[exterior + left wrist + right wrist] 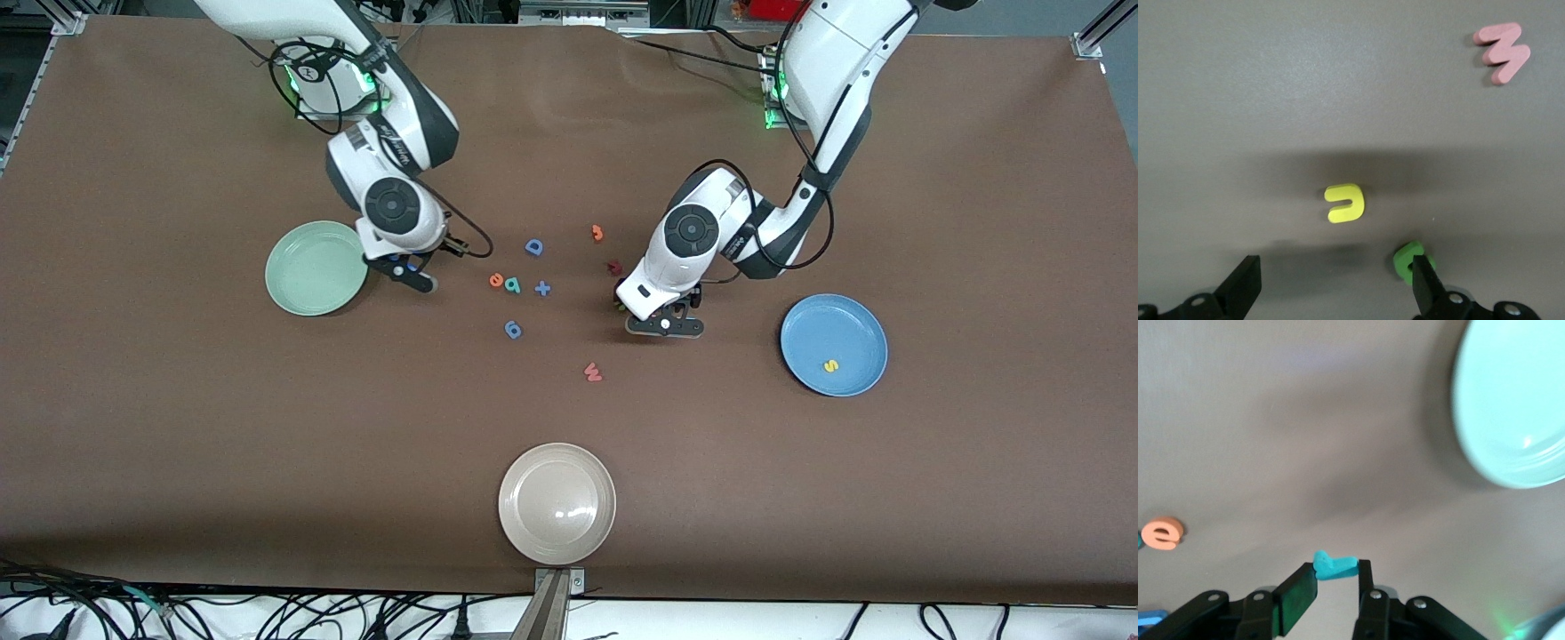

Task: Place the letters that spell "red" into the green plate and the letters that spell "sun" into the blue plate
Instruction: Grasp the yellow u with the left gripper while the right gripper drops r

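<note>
My right gripper (411, 274) hangs beside the green plate (316, 268), toward the table's middle from it. It is shut on the teal "r" (1333, 565); in its wrist view the gripper (1336, 571) has the green plate (1518, 407) close by. The orange "e" (497, 281) and teal "a" (512, 284) lie together mid-table. My left gripper (662, 322) is low over the table and open (1336, 265); the yellow "u" (1345, 203) lies just ahead of its fingers, and the green "n" (1407, 259) touches one finger (1426, 288). The yellow "s" (831, 365) lies in the blue plate (833, 331).
A beige plate (557, 503) stands near the front edge. Loose pieces lie mid-table: a blue "D" (533, 247), a blue plus (542, 288), a blue "9" (513, 330), a pink "w" (593, 372), an orange piece (597, 233) and a dark red piece (613, 266).
</note>
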`<act>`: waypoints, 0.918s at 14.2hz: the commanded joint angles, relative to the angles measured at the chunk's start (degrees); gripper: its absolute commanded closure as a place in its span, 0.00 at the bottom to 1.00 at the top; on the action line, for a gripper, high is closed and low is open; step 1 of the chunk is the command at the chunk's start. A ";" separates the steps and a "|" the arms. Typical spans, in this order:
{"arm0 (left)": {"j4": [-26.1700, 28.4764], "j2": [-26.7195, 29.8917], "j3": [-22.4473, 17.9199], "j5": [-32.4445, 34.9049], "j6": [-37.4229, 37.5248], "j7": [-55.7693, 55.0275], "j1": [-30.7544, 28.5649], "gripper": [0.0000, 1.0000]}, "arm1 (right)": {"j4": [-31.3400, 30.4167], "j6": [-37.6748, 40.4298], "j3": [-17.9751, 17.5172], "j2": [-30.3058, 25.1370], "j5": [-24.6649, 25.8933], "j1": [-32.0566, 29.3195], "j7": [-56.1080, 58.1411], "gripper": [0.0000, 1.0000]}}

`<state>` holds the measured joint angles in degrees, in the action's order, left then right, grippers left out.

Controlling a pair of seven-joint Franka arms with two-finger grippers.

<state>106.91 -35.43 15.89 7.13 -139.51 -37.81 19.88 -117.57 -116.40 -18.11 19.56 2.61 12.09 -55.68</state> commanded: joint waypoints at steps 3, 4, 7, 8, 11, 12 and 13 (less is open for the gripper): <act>-1.44 -1.74 -0.95 -0.36 -2.69 -1.48 0.42 0.02 | 1.74 5.12 8.77 -2.07 -0.24 -0.05 17.40 0.92; -1.53 -2.01 -1.03 -0.36 -2.69 -1.83 0.51 0.03 | 1.65 5.65 10.96 -2.25 -0.24 -0.05 21.27 0.92; -2.59 -3.41 -1.21 -0.36 -2.69 -2.71 0.51 0.13 | 1.04 6.62 16.77 -2.25 -0.24 -0.05 32.35 0.92; -2.59 -3.50 -1.21 -0.36 -2.69 -2.71 0.51 0.20 | -0.36 6.36 19.05 -2.25 -0.24 -0.05 36.04 0.92; -2.76 -3.68 -1.30 -0.36 -2.69 -2.80 0.42 0.33 | -4.75 2.42 23.98 -1.90 -0.24 -0.05 44.23 0.91; -2.76 -3.85 -1.21 -0.45 -2.69 -2.80 0.42 0.35 | -7.03 0.40 24.52 -2.16 -0.24 -0.05 45.03 0.91; -3.02 -3.85 -1.21 -0.45 -2.69 -2.80 0.34 0.38 | -8.71 -0.75 25.04 -2.42 -0.24 -0.05 45.39 0.90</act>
<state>105.49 -38.43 15.00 7.13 -142.13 -40.10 19.82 -121.86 -113.99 6.09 18.47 2.59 11.49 -12.21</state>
